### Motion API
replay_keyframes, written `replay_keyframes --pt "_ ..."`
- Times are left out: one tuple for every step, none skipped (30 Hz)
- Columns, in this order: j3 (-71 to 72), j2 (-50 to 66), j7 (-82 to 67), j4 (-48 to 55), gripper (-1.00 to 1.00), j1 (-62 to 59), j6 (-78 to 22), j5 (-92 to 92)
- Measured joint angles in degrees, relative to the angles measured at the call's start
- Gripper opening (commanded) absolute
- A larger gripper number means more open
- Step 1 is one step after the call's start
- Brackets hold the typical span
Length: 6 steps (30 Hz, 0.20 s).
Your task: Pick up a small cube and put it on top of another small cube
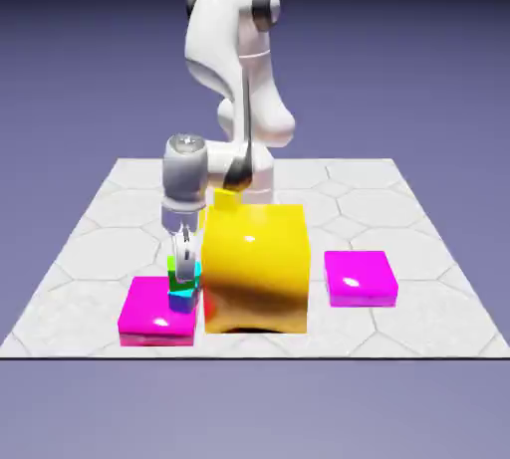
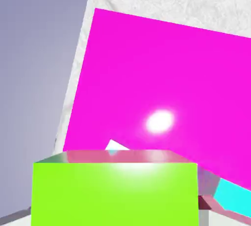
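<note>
1. Left magenta block (image 1: pixel 157 308): located below my gripper (image 2: pixel 115 217) and toward the exterior view's left. Its flat, glossy top fills much of the hand view.
2. Green cube (image 1: pixel 181 278): located at my fingertips, between them in the hand view. Colour is bright lime green. Edges are straight; the face toward my hand camera is plain, with a pale sheen along its upper border. A dull pink strip with a greenish corner runs along that border. The exterior view shows a darker green lower part.
3. Gripper state: my fingertips flank the green cube. I cannot tell whether they pinch it or stand slightly spread around it.
4. Lower cyan cube (image 1: pixel 181 300): located directly under the green cube, below my fingertips. Its top is bright cyan, its front darker blue. Contact with the green cube cannot be confirmed.
5. Second cyan piece (image 1: pixel 197 270): located just beside my fingertips, on the exterior view's right; partly hidden.
6. Red patch (image 1: pixel 208 307): lower than my fingertips, at the big block's edge.
7. Big yellow block (image 1: pixel 256 270): near my gripper, toward the exterior view's right.
8. Small yellow cube (image 1: pixel 228 199): higher in the exterior view than my fingertips.
9. Right magenta block (image 1: pixel 360 278): well apart from my gripper.
</note>
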Motion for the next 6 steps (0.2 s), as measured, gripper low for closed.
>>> replay_keyframes --pt "0.0 0.0 0.0 0.0 1.0 0.0 0.0 0.0" --pt "0.91 -2.07 -1.66 0.17 1.0 -0.54 -1.83 2.29" --pt "1.81 -4.15 -3.33 0.34 1.0 -0.93 -3.65 4.58" --pt "2.72 -6.22 -5.0 0.51 1.0 -1.49 -5.48 6.88" --pt "3.63 -8.3 -6.67 0.68 1.0 -1.94 -7.31 9.17" --pt "4.53 -10.38 -8.35 0.86 1.0 -2.45 -9.15 11.48"
